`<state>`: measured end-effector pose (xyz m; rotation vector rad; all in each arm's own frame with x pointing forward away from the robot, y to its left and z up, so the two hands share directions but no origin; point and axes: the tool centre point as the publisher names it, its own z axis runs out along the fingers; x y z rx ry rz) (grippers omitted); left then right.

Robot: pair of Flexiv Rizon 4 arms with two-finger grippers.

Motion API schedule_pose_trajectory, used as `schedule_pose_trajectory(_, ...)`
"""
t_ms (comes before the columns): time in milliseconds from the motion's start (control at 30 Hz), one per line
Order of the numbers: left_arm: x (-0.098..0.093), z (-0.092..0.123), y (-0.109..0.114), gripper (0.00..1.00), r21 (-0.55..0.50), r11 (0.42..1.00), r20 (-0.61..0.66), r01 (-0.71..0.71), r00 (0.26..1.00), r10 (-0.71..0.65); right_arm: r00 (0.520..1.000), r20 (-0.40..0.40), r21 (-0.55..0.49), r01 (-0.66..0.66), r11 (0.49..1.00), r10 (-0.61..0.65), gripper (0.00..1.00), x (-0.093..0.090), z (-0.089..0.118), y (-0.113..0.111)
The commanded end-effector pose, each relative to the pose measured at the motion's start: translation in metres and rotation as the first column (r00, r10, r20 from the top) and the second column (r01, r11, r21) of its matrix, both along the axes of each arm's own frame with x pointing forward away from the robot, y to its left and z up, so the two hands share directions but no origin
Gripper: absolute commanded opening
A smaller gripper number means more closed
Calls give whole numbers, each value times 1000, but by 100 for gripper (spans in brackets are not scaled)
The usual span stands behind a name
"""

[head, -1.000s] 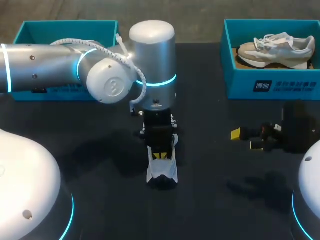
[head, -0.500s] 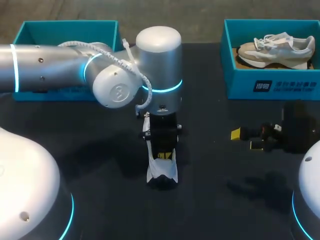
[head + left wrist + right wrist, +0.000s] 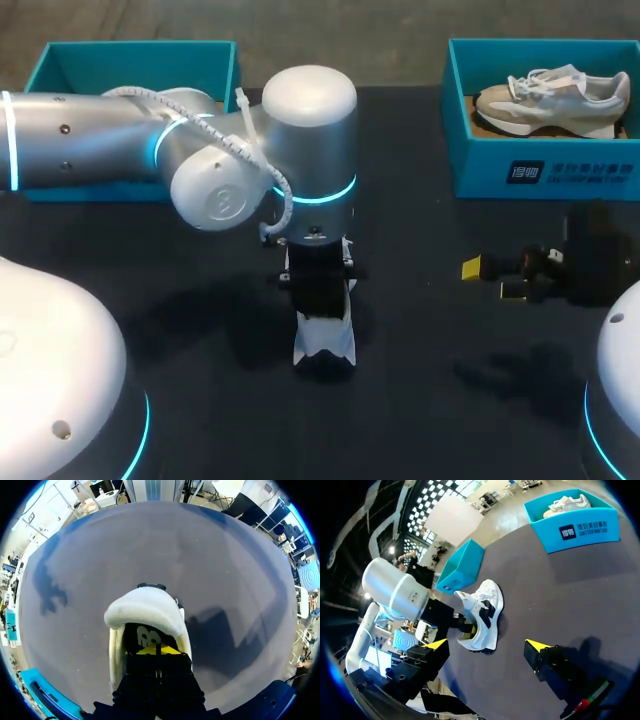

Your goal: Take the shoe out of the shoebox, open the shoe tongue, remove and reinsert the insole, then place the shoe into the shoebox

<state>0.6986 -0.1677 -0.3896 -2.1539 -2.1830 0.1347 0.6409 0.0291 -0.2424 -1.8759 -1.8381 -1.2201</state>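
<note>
The white and black sneaker stands upright on its sole in the middle of the dark matte surface, toe towards the far side and heel towards the near side. The left arm comes in from the left and hangs straight over it. The left claw reaches down into the shoe's opening, its yellow tips pressed together against the dark insole inside. I cannot tell whether anything is pinched between them. The sneaker's white padded rim curves just ahead of the tips.

The right claw hovers high over the surface well to the right of the sneaker, with its fingers spread wide and nothing between them.

An open teal cardboard shoebox sits at the far left, behind the left arm. A second teal shoebox sits at the far right, just beyond the right claw, with a beige and white sneaker lying in it. Soft shadows of both arms fall across the surface.
</note>
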Motion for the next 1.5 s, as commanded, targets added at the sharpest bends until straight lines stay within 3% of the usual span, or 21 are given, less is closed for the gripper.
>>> schedule_pose_trajectory(33,2,-16,-11,0,2,1000,-5,5,1000,-5,1000,2,0,2,1000,-2,100,-3,2,-1)
schedule_pose_trajectory(333,0,-25,-17,0,-11,1000,-24,7,1000,-7,1000,2,0,2,1000,-2,100,-3,2,-1)
schedule_pose_trajectory(633,1,-6,-9,0,-35,999,48,40,998,-38,1000,2,0,2,1000,-2,100,-3,2,-1)
schedule_pose_trajectory(1100,1,-26,-18,0,-29,998,31,55,998,-54,1000,2,0,2,1000,-2,100,-3,2,-1)
schedule_pose_trajectory(1300,11,-10,-10,0,-15,999,93,37,995,-36,1000,2,0,2,1000,-2,100,-3,2,-1)
schedule_pose_trajectory(1500,22,-8,-9,0,53,998,203,38,978,-48,1000,2,0,2,1000,-2,100,-3,2,-1)
